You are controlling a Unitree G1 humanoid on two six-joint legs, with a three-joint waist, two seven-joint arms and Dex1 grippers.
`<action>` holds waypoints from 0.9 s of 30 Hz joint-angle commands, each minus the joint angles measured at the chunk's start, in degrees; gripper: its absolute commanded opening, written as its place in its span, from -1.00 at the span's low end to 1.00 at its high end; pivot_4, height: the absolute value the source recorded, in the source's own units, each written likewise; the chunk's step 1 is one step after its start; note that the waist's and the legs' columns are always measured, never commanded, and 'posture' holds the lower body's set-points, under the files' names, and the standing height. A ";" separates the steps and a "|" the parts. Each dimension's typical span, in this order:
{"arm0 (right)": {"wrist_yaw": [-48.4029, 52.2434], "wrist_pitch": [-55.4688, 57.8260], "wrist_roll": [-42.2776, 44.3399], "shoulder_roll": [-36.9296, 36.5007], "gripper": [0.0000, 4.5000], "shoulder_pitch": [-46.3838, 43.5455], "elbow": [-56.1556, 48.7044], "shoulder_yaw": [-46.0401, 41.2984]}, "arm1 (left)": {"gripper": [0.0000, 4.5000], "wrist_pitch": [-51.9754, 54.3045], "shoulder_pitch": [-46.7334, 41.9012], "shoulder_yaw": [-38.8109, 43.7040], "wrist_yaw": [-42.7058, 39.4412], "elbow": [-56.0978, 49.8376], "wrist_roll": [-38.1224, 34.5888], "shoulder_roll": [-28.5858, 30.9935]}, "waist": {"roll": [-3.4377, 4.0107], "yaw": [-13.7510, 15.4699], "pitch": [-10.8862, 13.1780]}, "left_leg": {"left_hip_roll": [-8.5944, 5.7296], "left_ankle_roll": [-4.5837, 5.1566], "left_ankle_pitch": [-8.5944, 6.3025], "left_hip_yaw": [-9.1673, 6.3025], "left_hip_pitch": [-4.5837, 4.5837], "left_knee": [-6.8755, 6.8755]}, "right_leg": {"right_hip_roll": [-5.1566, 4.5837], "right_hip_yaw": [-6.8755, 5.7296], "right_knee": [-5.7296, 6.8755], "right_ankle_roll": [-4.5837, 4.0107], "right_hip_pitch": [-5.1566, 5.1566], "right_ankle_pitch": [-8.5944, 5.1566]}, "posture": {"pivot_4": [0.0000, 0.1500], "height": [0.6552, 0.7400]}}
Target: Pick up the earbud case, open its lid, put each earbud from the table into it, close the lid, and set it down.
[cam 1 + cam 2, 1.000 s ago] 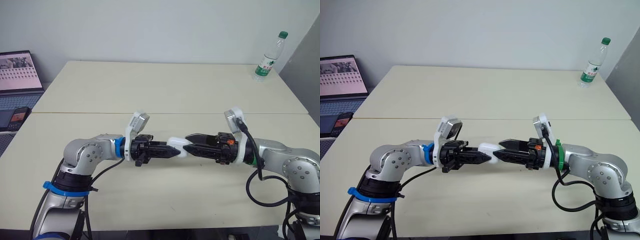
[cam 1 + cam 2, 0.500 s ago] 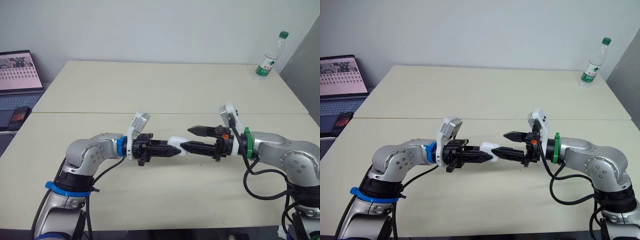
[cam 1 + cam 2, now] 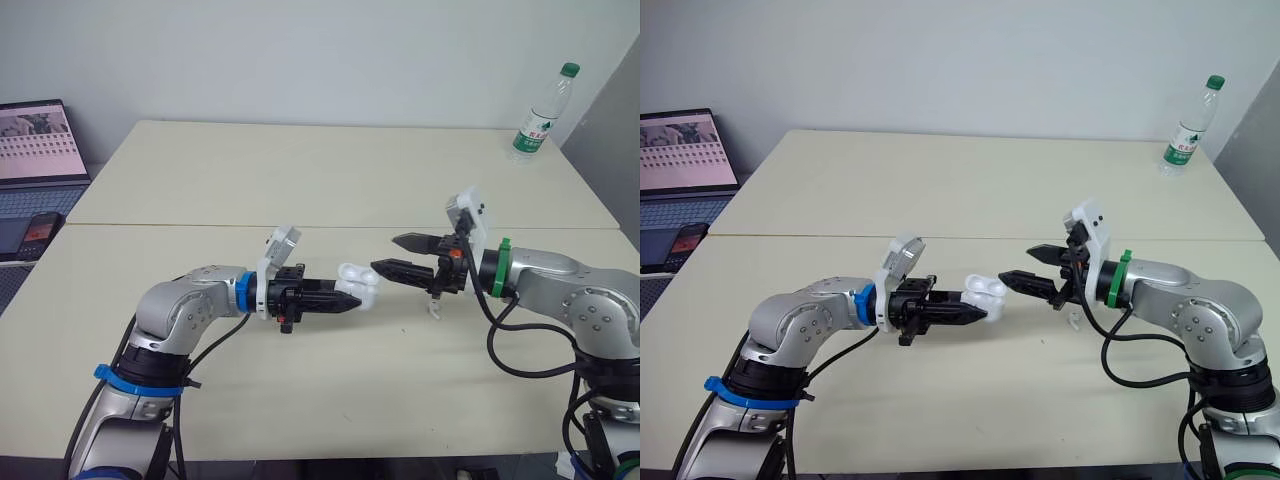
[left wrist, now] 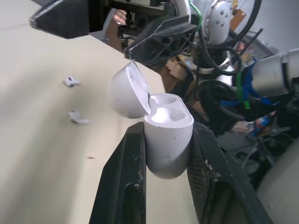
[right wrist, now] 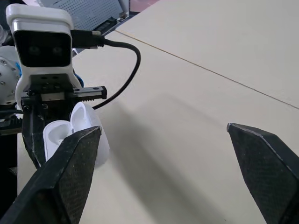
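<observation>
**Presently: earbud case open in left gripper**

Left gripper point(image 3: 346, 298) is clamping its fingers point(image 4: 122, 179) on the white earbud case point(image 4: 168, 135), above the desk point(image 3: 330, 190), with the lid tilting open. Right gripper point(image 3: 386, 254) is spreading its fingers wide, tips just beside the lid. Two earbuds point(image 4: 77, 116) are lying on the desk nearby.

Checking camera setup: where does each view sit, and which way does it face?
Left eye view: head, forward and down onto the table; both arms, left jaws holding the open earbud case.
Right eye view: same, slightly offset.
Left wrist view: along the left jaws gripping the case, toward the right jaws and two earbuds.
Right wrist view: between the open right jaws, back toward the left jaws.
Shared: every view shows the case.
</observation>
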 commanded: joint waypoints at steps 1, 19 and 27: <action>0.44 0.10 -1.22 -2.75 1.00 -0.81 -1.45 -2.78 | -0.65 -12.46 0.82 0.17 3.34 0.26 7.32 -2.91 | 0.00 0.04 0.00 | 0.00 0.00 0.00 0.00 0.00 0.00 | 0.00 0.00 0.00 0.00 0.00 0.00 | 1.00 0.91; -21.06 18.05 -16.33 0.00 1.00 16.78 -13.54 0.33 | -0.65 -41.07 14.17 1.99 19.33 -0.85 19.84 -14.74 | -0.01 -0.01 -0.01 | -0.01 -0.01 0.00 0.12 -0.02 0.03 | -0.27 0.06 0.09 0.28 -0.04 -0.12 | 1.00 0.91; -23.36 19.56 -19.52 6.11 1.00 17.64 -14.74 -1.69 | -0.65 -44.29 15.81 1.95 23.17 -0.57 22.86 -15.87 | -0.01 -0.05 -0.01 | 0.01 0.00 0.01 0.14 0.08 0.07 | -0.03 0.11 0.12 0.34 0.02 -0.11 | 1.00 0.91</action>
